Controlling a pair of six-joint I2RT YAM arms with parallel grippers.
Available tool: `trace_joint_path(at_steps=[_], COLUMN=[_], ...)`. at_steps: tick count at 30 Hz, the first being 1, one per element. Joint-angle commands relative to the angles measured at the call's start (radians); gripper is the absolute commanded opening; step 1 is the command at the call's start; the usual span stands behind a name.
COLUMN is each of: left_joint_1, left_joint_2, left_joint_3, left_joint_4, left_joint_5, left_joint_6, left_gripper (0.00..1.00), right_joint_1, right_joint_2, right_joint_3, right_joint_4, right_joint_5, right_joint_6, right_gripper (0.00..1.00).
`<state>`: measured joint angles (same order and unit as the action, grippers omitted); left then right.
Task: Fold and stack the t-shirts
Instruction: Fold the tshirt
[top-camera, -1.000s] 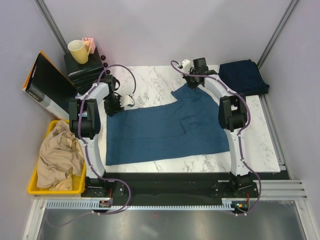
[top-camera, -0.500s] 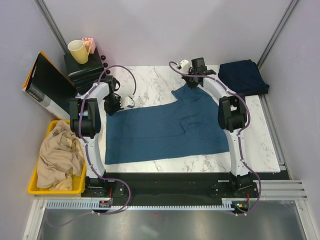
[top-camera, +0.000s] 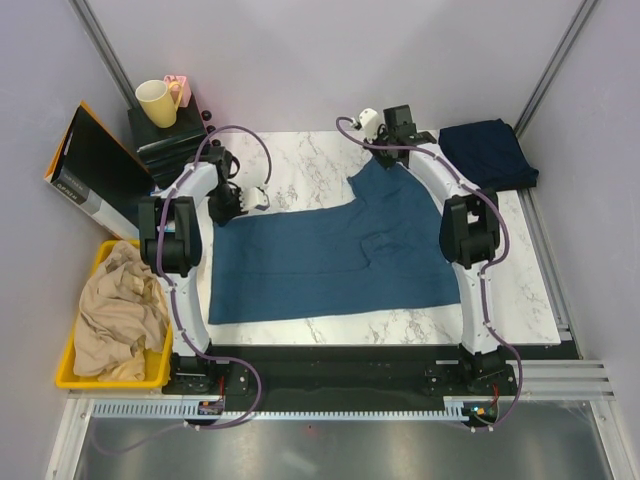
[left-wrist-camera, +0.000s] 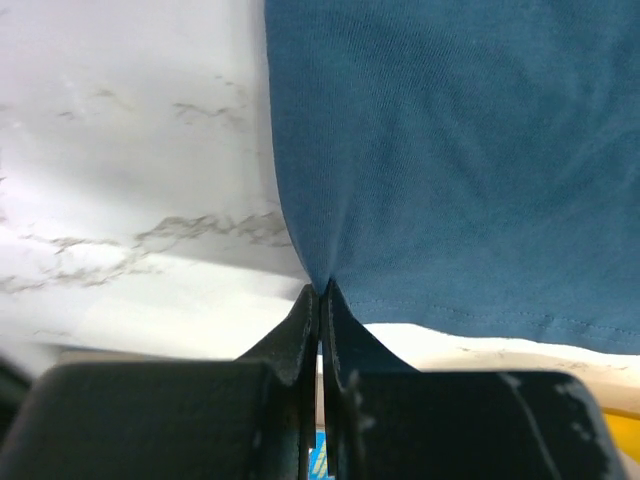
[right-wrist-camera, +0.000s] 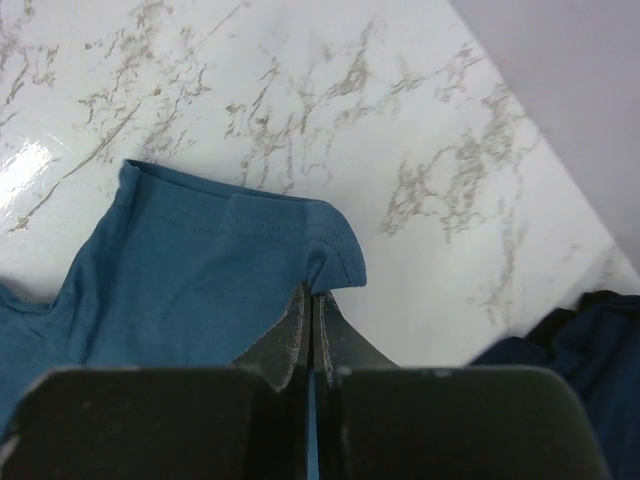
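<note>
The steel-blue t-shirt (top-camera: 330, 255) lies spread across the marble table. My left gripper (top-camera: 232, 208) is shut on its far left corner; the wrist view shows the cloth (left-wrist-camera: 450, 160) pinched at the fingertips. My right gripper (top-camera: 385, 160) is shut on the far right corner, by a sleeve hem (right-wrist-camera: 250, 250) pinched at the tips. The navy t-shirt (top-camera: 487, 153) lies folded at the far right corner of the table, and its edge shows in the right wrist view (right-wrist-camera: 590, 340).
A yellow bin (top-camera: 68, 372) with beige cloth (top-camera: 118, 312) sits left of the table. A black box (top-camera: 95, 170), a black stack with a yellow mug (top-camera: 158, 102) stand at the far left. Bare marble (top-camera: 300, 165) lies behind the shirt.
My right gripper has moved up, pulling the steel-blue shirt's far edge back. The shirt's far right corner is now higher and more stretched.
</note>
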<state>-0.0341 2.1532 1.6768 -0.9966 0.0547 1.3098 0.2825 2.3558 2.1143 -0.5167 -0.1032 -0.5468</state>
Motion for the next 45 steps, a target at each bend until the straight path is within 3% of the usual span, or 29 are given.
trace_joint_path(at_steps=[1,12,18,27,32,38,45], left_joint_1=[0.007,0.022,0.022,0.019,0.01,-0.003,-0.024], left_joint_2=[-0.095,-0.214,-0.361,-0.611,-0.662,-0.687,-0.714], left_joint_3=[0.034,-0.018,-0.167,-0.527,-0.583,-0.606,-0.649], left_joint_4=[0.059,0.101,0.108,0.105,0.101,0.095,0.087], left_joint_5=[-0.022,-0.095,-0.081,-0.087,-0.076,-0.073,-0.075], left_joint_6=[-0.018,-0.029,-0.026,0.08,0.08,0.074,0.08], left_gripper=[0.02,0.02,0.02,0.02,0.02,0.02,0.02], right_joint_1=[0.003,-0.022,-0.039,-0.04,-0.034,-0.008,-0.005], right_joint_2=[-0.133,-0.34,-0.475,-0.627,-0.678,-0.793,-0.88], right_joint_3=[0.007,-0.212,-0.292,-0.401,-0.509,-0.686,-0.752], right_joint_4=[0.012,-0.023,-0.13,-0.374,-0.5,-0.537,-0.598], right_joint_5=[0.043,0.05,0.027,-0.093,-0.135,-0.102,-0.061], right_joint_6=[-0.068,-0.16,-0.208,-0.286,-0.326,-0.381,-0.429], right_gripper=[0.0,0.0,0.0,0.0,0.0,0.0,0.0])
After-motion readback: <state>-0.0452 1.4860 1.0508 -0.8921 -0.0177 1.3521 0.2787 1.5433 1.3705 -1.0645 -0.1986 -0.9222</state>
